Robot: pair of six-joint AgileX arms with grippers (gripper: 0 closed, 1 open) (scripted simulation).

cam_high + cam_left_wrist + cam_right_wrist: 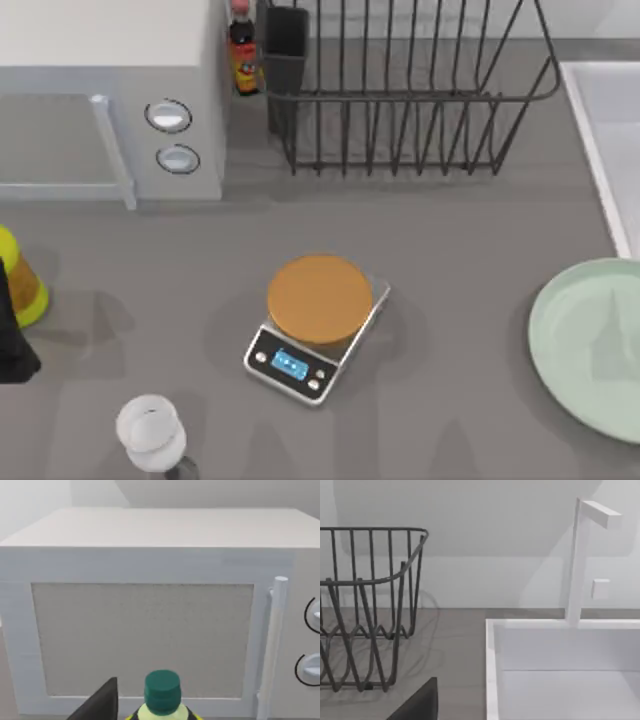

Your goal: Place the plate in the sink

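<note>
Nearest the lens, on the left wrist: green-capped bottle (pixel 162 692), standing before the microwave (pixel 150 625). Left arm (pixel 10 345) parked at the desk's (pixel 450 240) left edge beside that bottle; left claw released or clenched, cannot tell. Dark edge of the right claw (pixel 417 705) low in the right wrist view, facing the dish rack (pixel 370 605) and the sink (pixel 491 670); its state, cannot tell.

Plate (pixel 590 345) flat on the desk at the right edge, partly cut off by the frame, untouched. Sink rim (pixel 600 130) farther back on the same side, close to the plate but apart from it. Scale (pixel 315 325) mid-desk and glass (pixel 150 430) at the near edge, both well clear.

Likely step in hand: reaching for the plate with the right claw. Best taken at the rim, since shallow and smooth, probably slippery. Lift enough to clear the raised sink rim, keep wide of the faucet (pixel 577 560) and the rack, then lower level into the basin before letting go.
</note>
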